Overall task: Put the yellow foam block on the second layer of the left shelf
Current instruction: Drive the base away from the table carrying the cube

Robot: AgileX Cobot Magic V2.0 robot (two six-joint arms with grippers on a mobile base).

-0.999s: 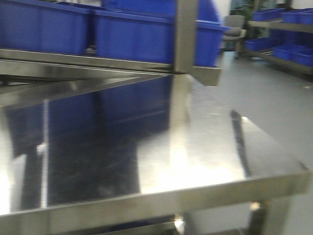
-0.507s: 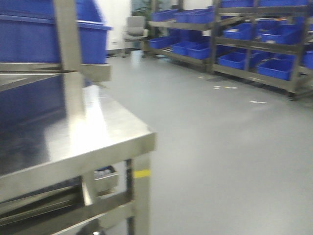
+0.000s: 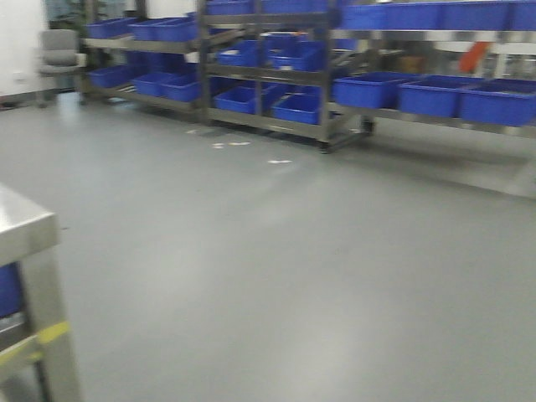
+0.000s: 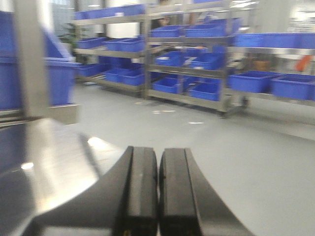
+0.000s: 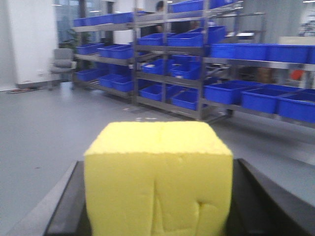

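Observation:
In the right wrist view the yellow foam block (image 5: 158, 182) fills the lower middle, creased on its near face. My right gripper (image 5: 157, 169) is shut on it, one dark finger (image 5: 66, 206) at each side. In the left wrist view my left gripper (image 4: 159, 157) is shut with its two black pads pressed together and nothing between them. Steel shelf racks (image 3: 276, 84) with blue bins stand across the grey floor; which of them is the left shelf I cannot tell. Neither gripper shows in the front view.
A steel table corner (image 3: 25, 230) sits at the front view's left edge, and its top (image 4: 49, 162) lies under my left gripper beside a blue bin (image 4: 54, 83). A grey chair (image 3: 59, 50) stands far left. Open grey floor (image 3: 293, 251) lies between me and the racks.
The front view has swung right: the steel table and its blue bins slid off to the left edge, and the floor and the racks came into view.

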